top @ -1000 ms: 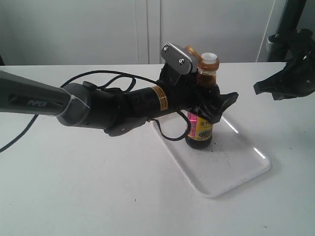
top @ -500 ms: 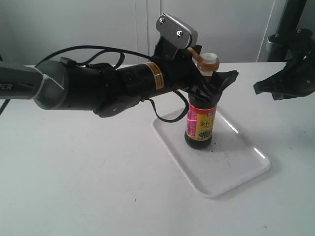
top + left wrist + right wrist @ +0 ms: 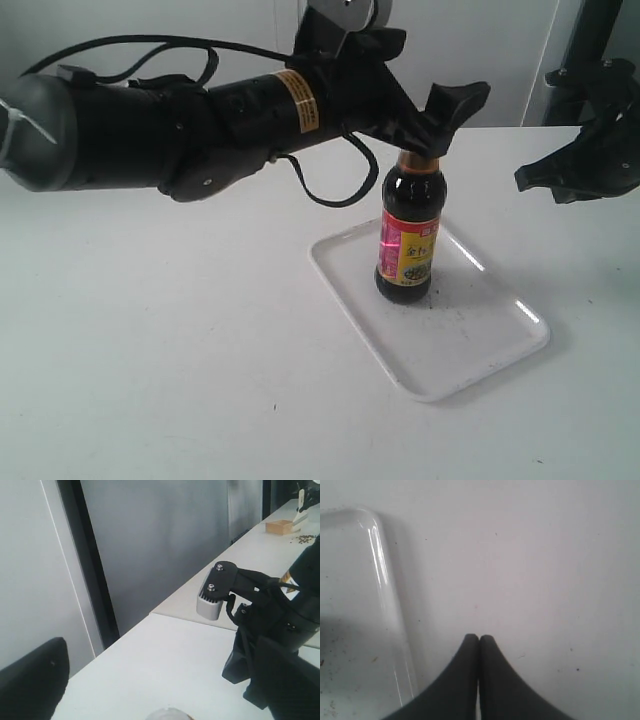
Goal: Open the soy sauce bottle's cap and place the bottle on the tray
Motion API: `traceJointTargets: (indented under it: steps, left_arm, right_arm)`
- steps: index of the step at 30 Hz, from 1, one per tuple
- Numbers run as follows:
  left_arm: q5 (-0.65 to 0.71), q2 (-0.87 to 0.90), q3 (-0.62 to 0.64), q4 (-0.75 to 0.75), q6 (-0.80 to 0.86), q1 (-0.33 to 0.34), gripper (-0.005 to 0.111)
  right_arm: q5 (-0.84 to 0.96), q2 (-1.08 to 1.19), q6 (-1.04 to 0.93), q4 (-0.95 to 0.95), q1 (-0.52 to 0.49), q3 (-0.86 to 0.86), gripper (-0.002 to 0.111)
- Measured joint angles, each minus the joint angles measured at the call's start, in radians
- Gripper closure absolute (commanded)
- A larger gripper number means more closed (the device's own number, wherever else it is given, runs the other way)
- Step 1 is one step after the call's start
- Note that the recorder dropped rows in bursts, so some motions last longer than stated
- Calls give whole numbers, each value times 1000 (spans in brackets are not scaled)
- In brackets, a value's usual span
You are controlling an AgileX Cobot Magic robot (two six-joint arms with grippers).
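Note:
The soy sauce bottle [image 3: 408,235], dark with a pink-and-yellow label, stands upright on the white tray [image 3: 440,390]. My left gripper [image 3: 432,118] hovers open just above the bottle's neck, with one finger on each side and neither touching it. Those fingers hide the gold cap in the exterior view. In the left wrist view only the white spout [image 3: 167,714] peeks in at the edge, between the widely spread fingers [image 3: 32,677]. My right gripper [image 3: 532,180] hangs shut and empty over the table to the right of the tray. Its tips [image 3: 479,639] are pressed together beside the tray's rim [image 3: 382,590].
The left arm [image 3: 160,130] and its looping cable stretch across the table's left half toward the bottle. The tray floor carries dark specks. The right arm's wrist camera [image 3: 212,592] shows in the left wrist view. A wall and a dark post stand behind the table.
My left gripper has risen from around the bottle's neck to above its top, and the arm has lifted with it. The bottle stays standing on the tray. The right arm has not moved.

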Motion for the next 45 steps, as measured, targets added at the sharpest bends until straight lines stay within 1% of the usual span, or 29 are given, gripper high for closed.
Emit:
traceJointTargets:
  steps: [1,3,8,9,10,18,24,27,29,37,41,42,43,45]
  left_arm:
    - [7,-8,0,0,0,0,17]
    - [30,-28,0,0,-2,0,32]
    - [139,-96,0,3,-6,0,94]
    - [166,-110,0,3,-6,0,104]
    - [190,-122,0,3,-6,0,106]
    - [426,-224,0,3,-5,0,106]
    - [671,-296,0,10,29,0,106]
    - [792,-333,0,10,34,15,106]
    - [848,-357,0,5,34,35,107]
    - [1024,-423,0,-17,34,142,107]
    - [1251,-427,0,-22,34,270,107]
    - [1326,-429,0,-32,48,318,107]
    - [1362,-431,0,-44,63,347,107]
    - [1438,-438,0,-125,137,435,107]
  right_arm:
    - [0,0,0,1,0,0,108]
    - [-2,0,0,5,0,0,108]
    - [-2,0,0,7,0,0,108]
    - [-2,0,0,7,0,0,108]
    - [-2,0,0,7,0,0,108]
    - [-2,0,-18,7,0,0,108]
    - [4,0,-37,7,0,0,108]
    - [9,0,-37,7,0,0,108]
    - [9,0,-37,5,0,0,108]
    - [18,0,-39,3,0,0,108]
    - [22,0,-63,3,0,0,108]
    - [22,0,-70,3,0,0,108]
    - [22,0,-70,3,0,0,108]
    - [24,0,-73,3,0,0,108]
